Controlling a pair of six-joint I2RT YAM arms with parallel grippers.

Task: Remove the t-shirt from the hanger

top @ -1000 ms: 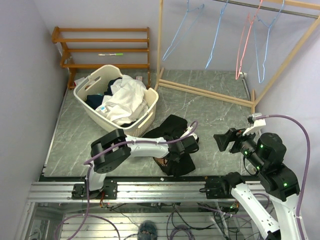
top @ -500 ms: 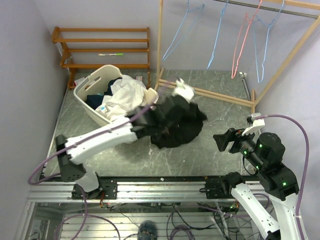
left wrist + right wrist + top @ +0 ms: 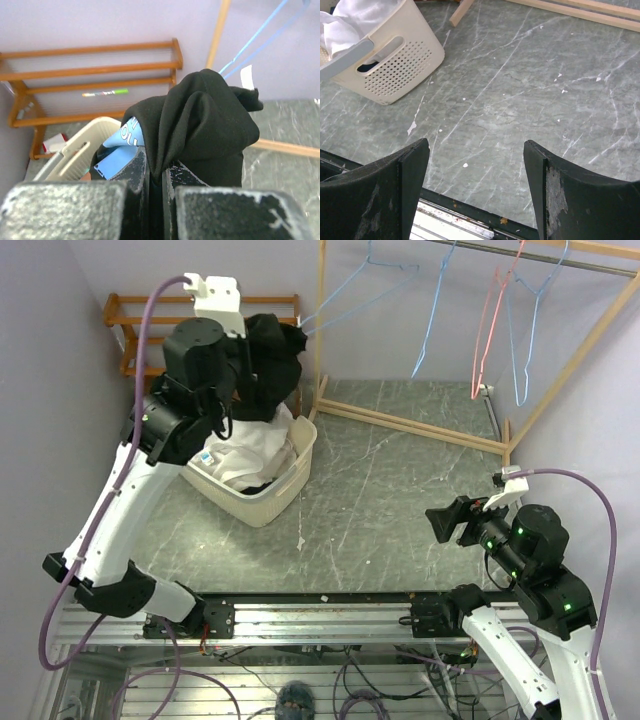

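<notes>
The black t-shirt (image 3: 268, 360) hangs bunched in the air above the laundry basket (image 3: 262, 504), at the back left. My left gripper (image 3: 250, 380) is shut on a fold of it, raised high. In the left wrist view the shirt (image 3: 210, 120) is pinched between my closed fingers (image 3: 180, 180), with a blue print and a white tag showing. No hanger is inside the shirt; the leftmost blue hanger (image 3: 355, 302) on the rack passes just behind it. My right gripper (image 3: 445, 522) is open and empty, well above the floor at the right (image 3: 477, 170).
The cream basket holds white and dark clothes (image 3: 245, 445) and also shows in the right wrist view (image 3: 395, 60). A wooden shelf (image 3: 125, 340) stands behind it. The wooden clothes rack (image 3: 410, 425) carries further blue hangers (image 3: 435, 310) and a red one (image 3: 488, 320).
My left arm has swung the black t-shirt up from the floor in front, across to the back left and high above the basket. The right arm has not moved.
</notes>
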